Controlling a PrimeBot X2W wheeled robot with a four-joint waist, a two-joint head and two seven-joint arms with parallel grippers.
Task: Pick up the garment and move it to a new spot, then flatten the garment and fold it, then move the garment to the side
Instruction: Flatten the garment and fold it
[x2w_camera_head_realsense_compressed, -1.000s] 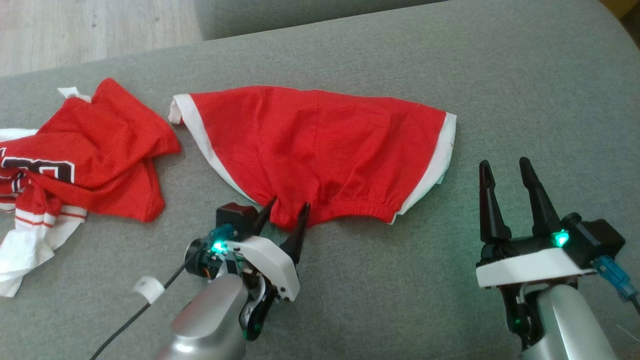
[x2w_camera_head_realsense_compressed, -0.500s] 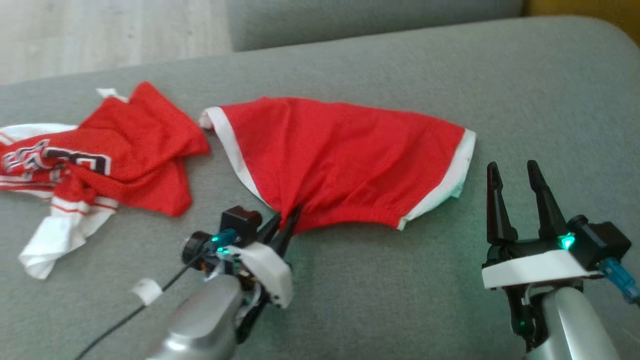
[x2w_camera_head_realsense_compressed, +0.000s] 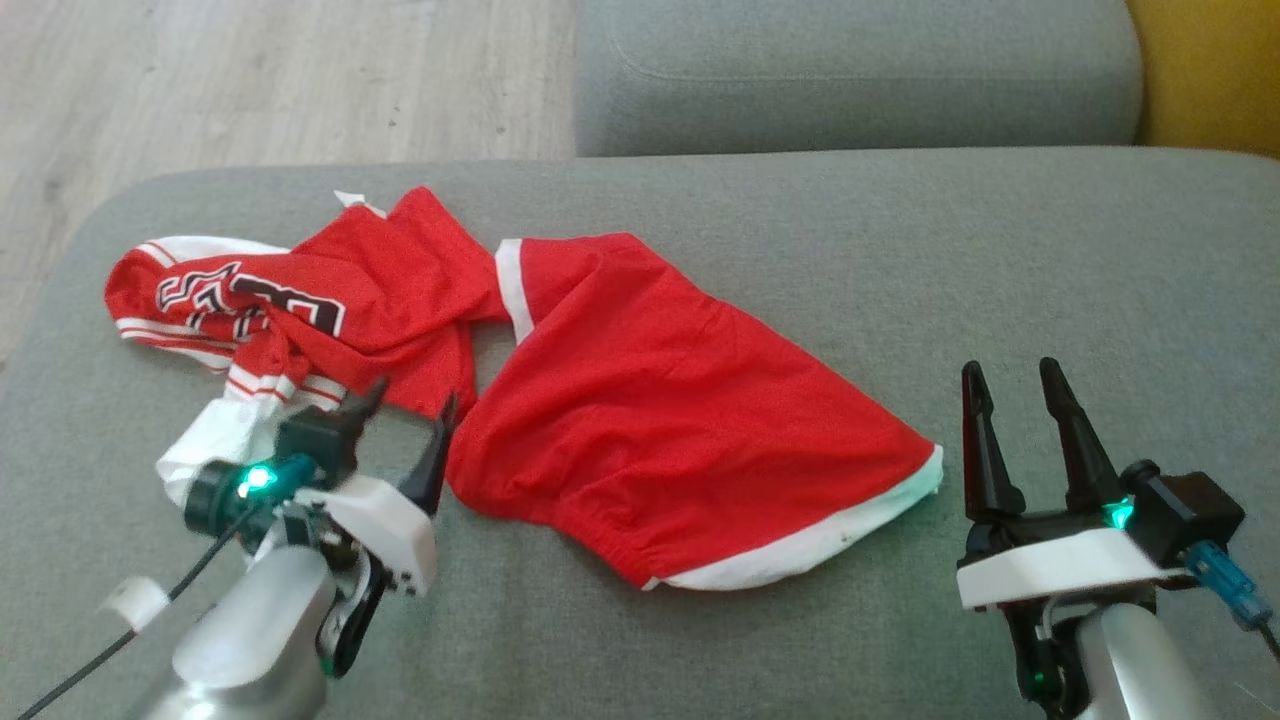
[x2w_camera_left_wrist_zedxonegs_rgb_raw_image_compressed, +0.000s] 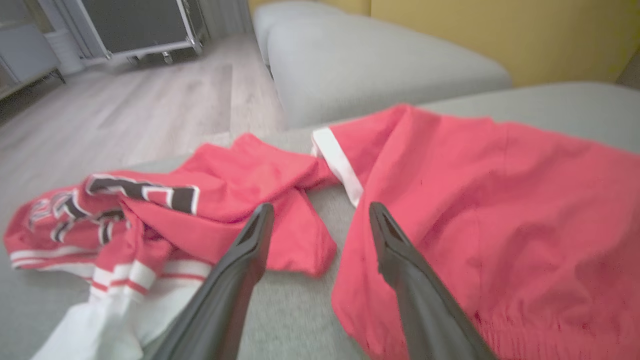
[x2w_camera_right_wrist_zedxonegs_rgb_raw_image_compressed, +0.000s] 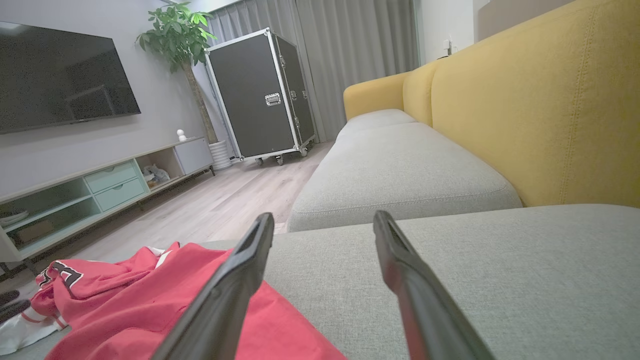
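Note:
The garment, red shorts (x2w_camera_head_realsense_compressed: 670, 420) with white trim, lies spread on the grey sofa cushion (x2w_camera_head_realsense_compressed: 900, 250), its elastic waistband toward me. My left gripper (x2w_camera_head_realsense_compressed: 408, 400) stands open just left of the waistband corner, with nothing between its fingers. In the left wrist view the left gripper (x2w_camera_left_wrist_zedxonegs_rgb_raw_image_compressed: 320, 212) frames a strip of bare cushion, with the shorts (x2w_camera_left_wrist_zedxonegs_rgb_raw_image_compressed: 500, 210) to the right of it. Off the shorts' right hem my right gripper (x2w_camera_head_realsense_compressed: 1005, 368) hovers open and empty. In the right wrist view the right gripper (x2w_camera_right_wrist_zedxonegs_rgb_raw_image_compressed: 324, 220) points over the cushion, with the shorts (x2w_camera_right_wrist_zedxonegs_rgb_raw_image_compressed: 150, 305) low at the left.
A crumpled red jersey (x2w_camera_head_realsense_compressed: 300, 300) with black lettering lies against the shorts' left side and shows as well in the left wrist view (x2w_camera_left_wrist_zedxonegs_rgb_raw_image_compressed: 215, 175). A second grey cushion (x2w_camera_head_realsense_compressed: 850, 70) sits behind, wooden floor (x2w_camera_head_realsense_compressed: 250, 80) at the far left, a yellow backrest (x2w_camera_right_wrist_zedxonegs_rgb_raw_image_compressed: 540, 100) to the right.
My left gripper shut on the waistband, dragged the shorts left beside the jersey, then opened and let go. The head camera also shifted. The right gripper stayed open.

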